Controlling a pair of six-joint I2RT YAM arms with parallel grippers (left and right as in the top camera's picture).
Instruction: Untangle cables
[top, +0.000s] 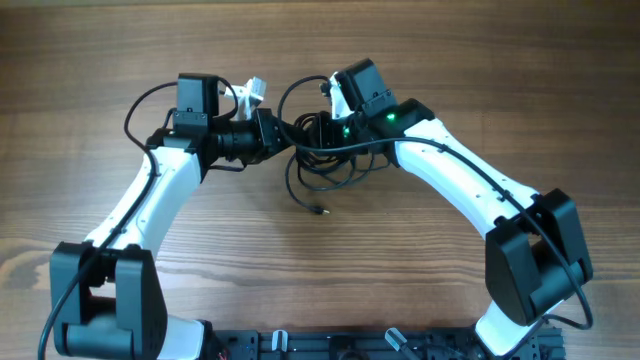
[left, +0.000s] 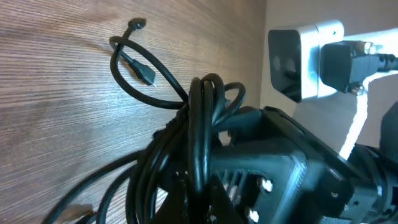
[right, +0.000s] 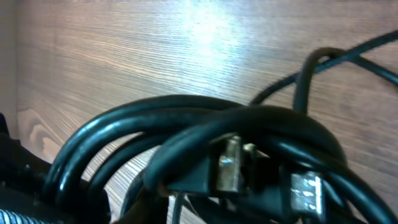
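Observation:
The cables (top: 322, 160) are a bundle of thin black cords looped together at the table's middle back, between my two grippers. One loose plug end (top: 320, 211) lies on the wood in front of the bundle. My left gripper (top: 278, 135) is shut on several strands of the cables (left: 199, 134), which rise through its fingers (left: 202, 196). Two plug ends (left: 143, 71) lie on the wood beyond. My right gripper (top: 322, 125) meets the bundle from the right. Its view is filled by cable loops (right: 186, 118) and two silvery plugs (right: 230, 165); its fingers are hidden behind them.
The wooden table (top: 400, 270) surrounds the bundle. The right arm's white camera housing (left: 305, 59) is very close to the left gripper. Thicker black arm wires loop beside each wrist (top: 140, 105). The arm bases stand at the front edge (top: 110, 300).

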